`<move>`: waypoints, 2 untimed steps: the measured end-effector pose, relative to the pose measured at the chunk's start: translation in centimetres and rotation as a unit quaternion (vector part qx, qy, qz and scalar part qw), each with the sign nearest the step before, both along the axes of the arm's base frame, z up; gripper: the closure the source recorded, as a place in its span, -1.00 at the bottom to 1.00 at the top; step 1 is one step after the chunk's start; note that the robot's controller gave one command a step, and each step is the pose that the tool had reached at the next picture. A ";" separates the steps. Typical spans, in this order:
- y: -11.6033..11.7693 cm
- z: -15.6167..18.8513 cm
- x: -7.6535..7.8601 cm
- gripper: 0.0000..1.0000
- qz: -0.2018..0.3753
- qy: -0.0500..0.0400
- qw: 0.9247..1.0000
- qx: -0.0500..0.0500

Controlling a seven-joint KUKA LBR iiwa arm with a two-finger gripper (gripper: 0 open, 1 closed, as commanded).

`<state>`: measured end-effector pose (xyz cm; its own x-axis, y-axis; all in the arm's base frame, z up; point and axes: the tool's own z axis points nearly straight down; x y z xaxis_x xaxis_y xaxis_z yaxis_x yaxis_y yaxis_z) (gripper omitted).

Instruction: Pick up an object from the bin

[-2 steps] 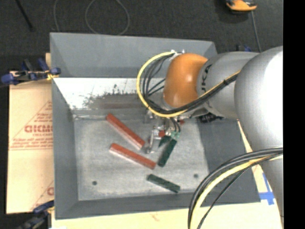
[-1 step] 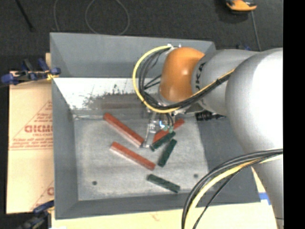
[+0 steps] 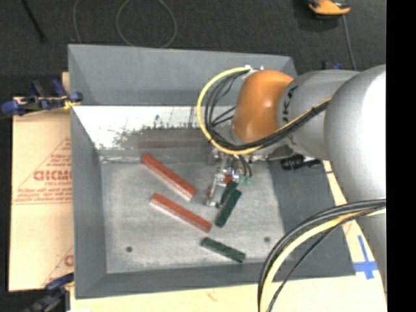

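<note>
Dark green bar (image 3: 227,208), that's the one to watch: it lies tilted on the floor of the grey bin (image 3: 86,200), upper end leaning right, lower end pointing down and left. The gripper (image 3: 223,186) is right down on that bar's upper end, touching it or just above it, I can't call which. Whether the gripper is spread or pressed together, I cannot tell; its tip is a tangle of bright metal against the bar's top. So no claim of a hold.

Behind the gripper, up and right of the dark green bar, sits the wrist's orange cover (image 3: 260,106), with yellow and black cables (image 3: 207,109) looping around its left side. The big grey arm (image 3: 351,129) runs off to the right.

Everything else, read from the dark green bar. Just left of its lower end, near but apart, lies the lower red bar (image 3: 181,212), slanting down to the right. Further up and left is the upper red bar (image 3: 168,176), slanted the same way and roughly parallel. Below the dark green bar, apart from it, a second green bar (image 3: 222,249) lies near the bin's front wall, tilted slightly down to the right.
</note>
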<state>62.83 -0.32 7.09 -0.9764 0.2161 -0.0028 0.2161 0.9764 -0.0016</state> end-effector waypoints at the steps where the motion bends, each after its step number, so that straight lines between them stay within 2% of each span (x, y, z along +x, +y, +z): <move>1: -4.6 -0.1 -6.3 -1.00 -0.012 0.002 1.000 0.000; 2: -4.3 0.0 -6.0 1.00 -0.010 -0.001 1.000 0.001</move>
<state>56.78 -4.64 7.06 -0.9720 0.2351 -0.0040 0.2351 0.9720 -0.0003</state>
